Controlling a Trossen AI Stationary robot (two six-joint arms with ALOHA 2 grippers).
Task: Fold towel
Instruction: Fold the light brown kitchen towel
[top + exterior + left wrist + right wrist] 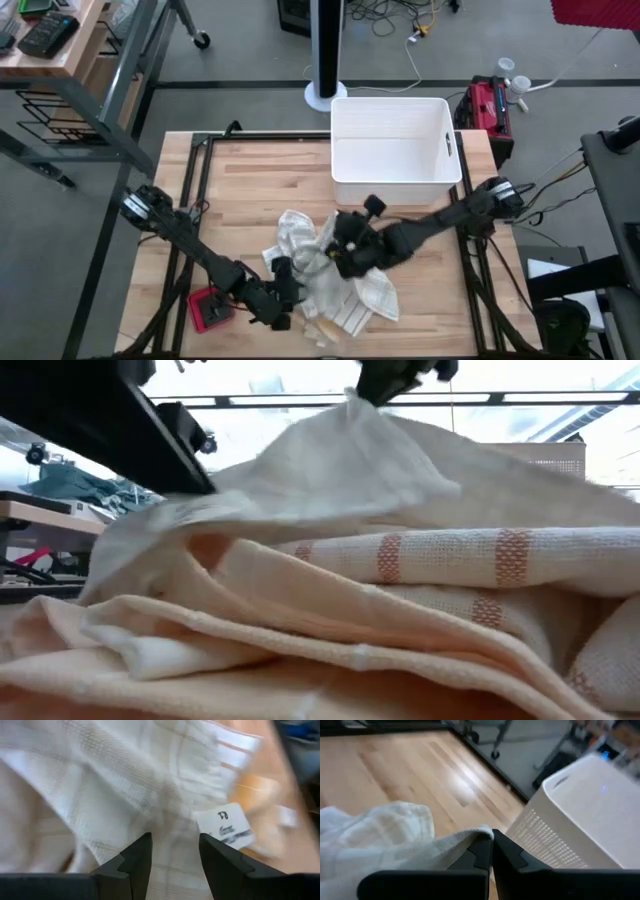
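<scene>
On the worktop, in front of the white bin, the towel lies crumpled in the middle. The right gripper pinches a raised fold, fingers tight on the cloth. The left gripper hovers at the towel's near-left edge, fingers parted, beside a small red object.

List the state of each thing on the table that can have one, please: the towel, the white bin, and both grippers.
towel: crumpled in a heap, not folded, one edge lifted.
white bin: upright, open on top, nothing visible inside.
left gripper: open, fingers apart over the towel beside its label.
right gripper: shut on the towel, pinching an edge.
</scene>
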